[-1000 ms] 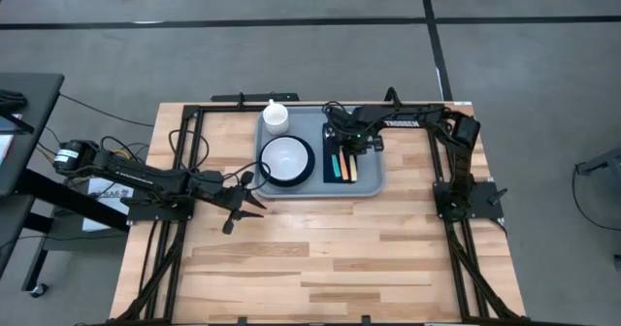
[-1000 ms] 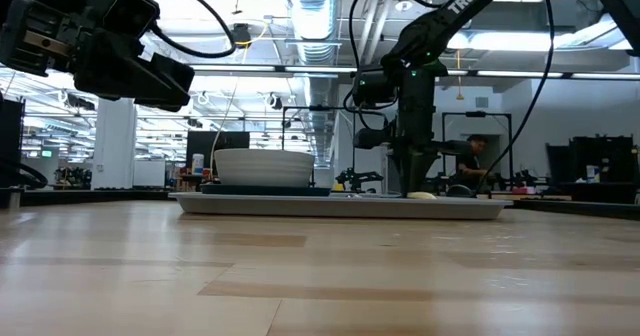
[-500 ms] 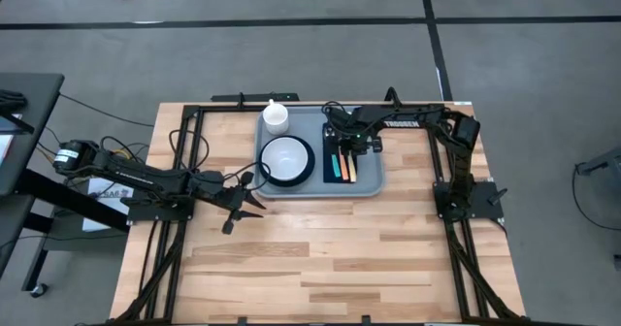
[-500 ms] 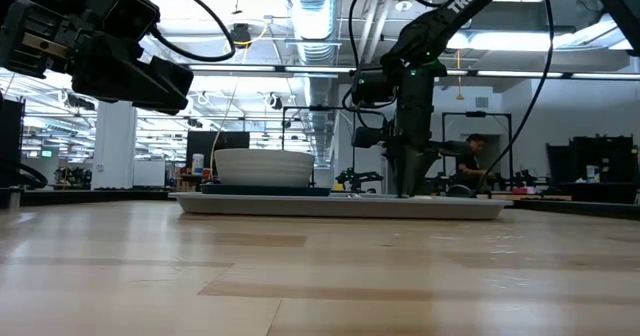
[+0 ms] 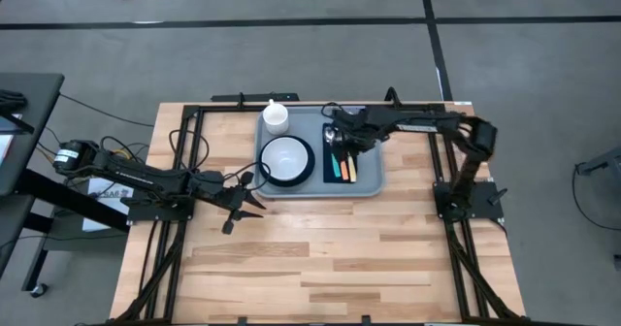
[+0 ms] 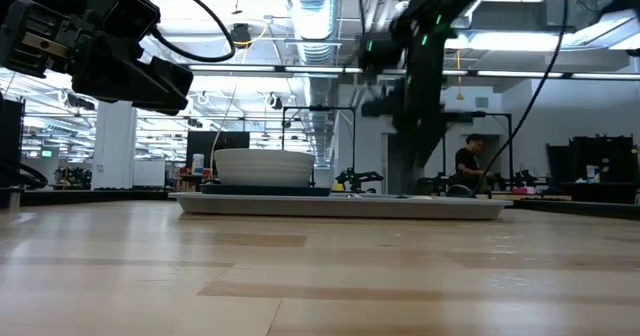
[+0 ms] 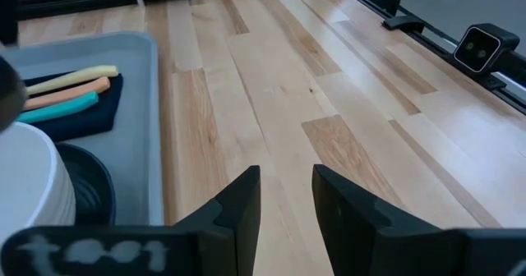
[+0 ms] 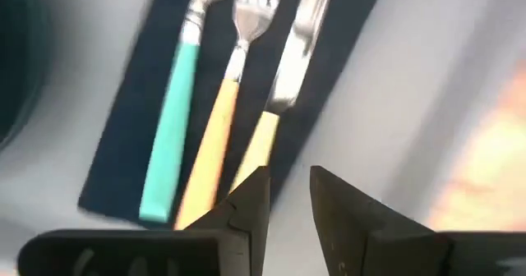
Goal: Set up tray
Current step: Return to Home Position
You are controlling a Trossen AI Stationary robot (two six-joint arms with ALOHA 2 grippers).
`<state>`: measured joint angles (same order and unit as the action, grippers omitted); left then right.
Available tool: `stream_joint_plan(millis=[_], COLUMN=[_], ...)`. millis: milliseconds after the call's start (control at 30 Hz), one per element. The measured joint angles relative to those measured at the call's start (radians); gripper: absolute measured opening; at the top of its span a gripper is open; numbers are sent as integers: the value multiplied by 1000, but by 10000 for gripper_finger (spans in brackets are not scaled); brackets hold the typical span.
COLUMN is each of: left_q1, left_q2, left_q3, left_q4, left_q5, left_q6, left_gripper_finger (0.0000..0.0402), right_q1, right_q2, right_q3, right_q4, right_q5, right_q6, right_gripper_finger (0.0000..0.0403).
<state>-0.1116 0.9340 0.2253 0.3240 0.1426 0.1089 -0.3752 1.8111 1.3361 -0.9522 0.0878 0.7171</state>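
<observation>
I see the tray: large, light blue-grey, rectangular, with rounded corners and a raised rim. It lies flat at the far middle of the table.

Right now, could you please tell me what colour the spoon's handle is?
The spoon's handle is turquoise, seen best in the right wrist view.

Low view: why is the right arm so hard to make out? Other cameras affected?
Low view: the right arm, its claw above the tray, is motion-smeared and backlit by ceiling lights; the bowl is crisp. Right wrist view: fork and napkin streaked too. High and left wrist views: evenly lit, only slight smear on the right arm in the high view.
</observation>
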Motion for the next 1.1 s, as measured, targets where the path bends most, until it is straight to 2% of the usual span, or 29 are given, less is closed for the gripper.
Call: stream_joint_plan(millis=[167,300,367,467,633,700,800,933,1033,1100], left_q1=[0,0,0,0,0,0,0,0,0,0], left_q2=[0,0,0,0,0,0,0,0,0,0], left_q3=[0,0,0,0,0,0,0,0,0,0], left_q4=[0,0,0,0,0,0,0,0,0,0], left_q5=[0,0,0,0,0,0,0,0,0,0], left_q6=[0,0,0,0,0,0,0,0,0,0], left_gripper_finger=[103,103,103,103,103,103,103,103,103,103], right_q1=[145,293,364,471,648,714,810,946,1043,1094], right_q2=[-173,-285,-327,-366,-374,-375,-421,-526,-615,-667], right_q3=[1,2,2,2,-33,-93,-233,-518,-743,-873], right_q4=[-145,-274,-343,-422,-462,-455,-423,-168,185,448], right_q5=[259,470,511,521,551,625,777,913,1002,1036], right_q6=[-100,-109,-84,50,162,223,399,587,571,485], right_gripper_finger=[82,82,82,82,82,82,82,82,82,82])
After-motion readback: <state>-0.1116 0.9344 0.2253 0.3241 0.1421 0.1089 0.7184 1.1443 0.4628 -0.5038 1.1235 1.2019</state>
